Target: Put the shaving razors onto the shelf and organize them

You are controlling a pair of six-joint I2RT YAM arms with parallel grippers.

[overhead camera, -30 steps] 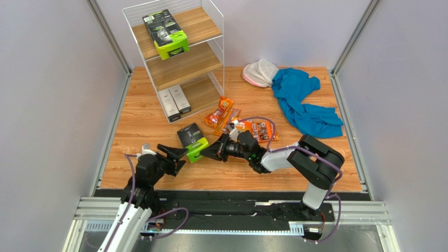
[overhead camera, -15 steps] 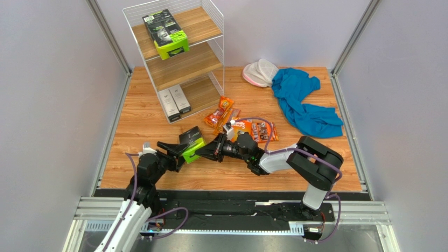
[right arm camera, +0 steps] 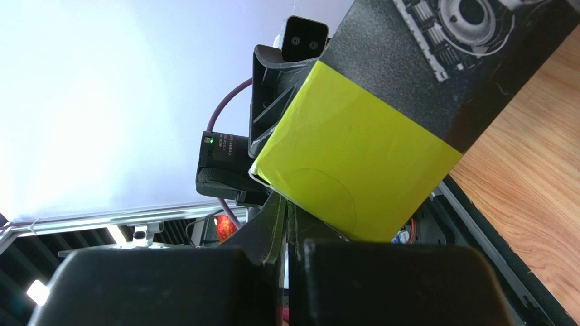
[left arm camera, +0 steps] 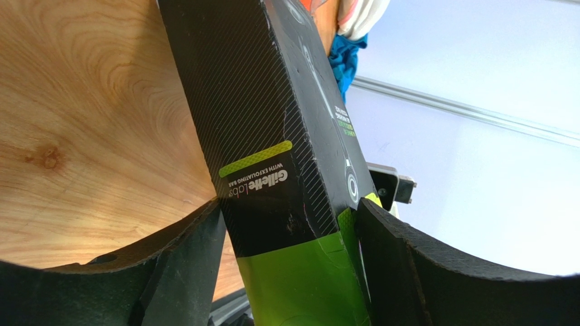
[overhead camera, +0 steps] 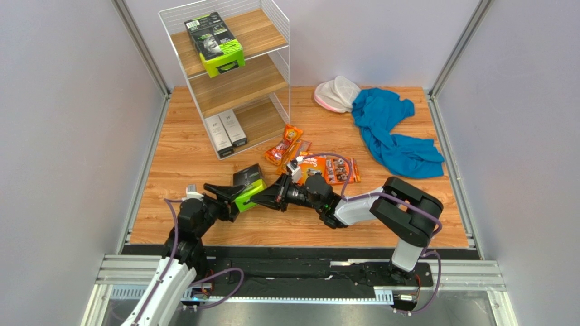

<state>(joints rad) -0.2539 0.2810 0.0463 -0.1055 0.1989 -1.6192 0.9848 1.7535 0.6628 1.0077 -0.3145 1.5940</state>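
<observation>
A black razor pack with a lime-green end (overhead camera: 248, 180) stands tilted on edge near the table's front left. My left gripper (overhead camera: 236, 195) is closing on it, one finger on each flat face. In the left wrist view the pack (left arm camera: 265, 136) fills the gap of the left gripper (left arm camera: 289, 227). My right gripper (overhead camera: 267, 198) is shut and empty, its tips pressed under the pack's lime end (right arm camera: 354, 163) just above the right gripper (right arm camera: 288, 217). A second black-and-lime pack (overhead camera: 216, 44) lies on the top tier of the shelf (overhead camera: 262, 30). Orange blister packs (overhead camera: 286, 145) and orange boxes (overhead camera: 331, 168) lie on the table.
Two slim grey-white boxes (overhead camera: 226, 132) stand on the shelf's bottom tier. A blue cloth (overhead camera: 393, 129) and a white-pink item (overhead camera: 337, 94) lie at the back right. Grey walls close in both sides.
The black-and-lime pack was already tipped up on edge a second ago and still is. My right gripper pushed left under its lime end. My left fingers are closing round it.
</observation>
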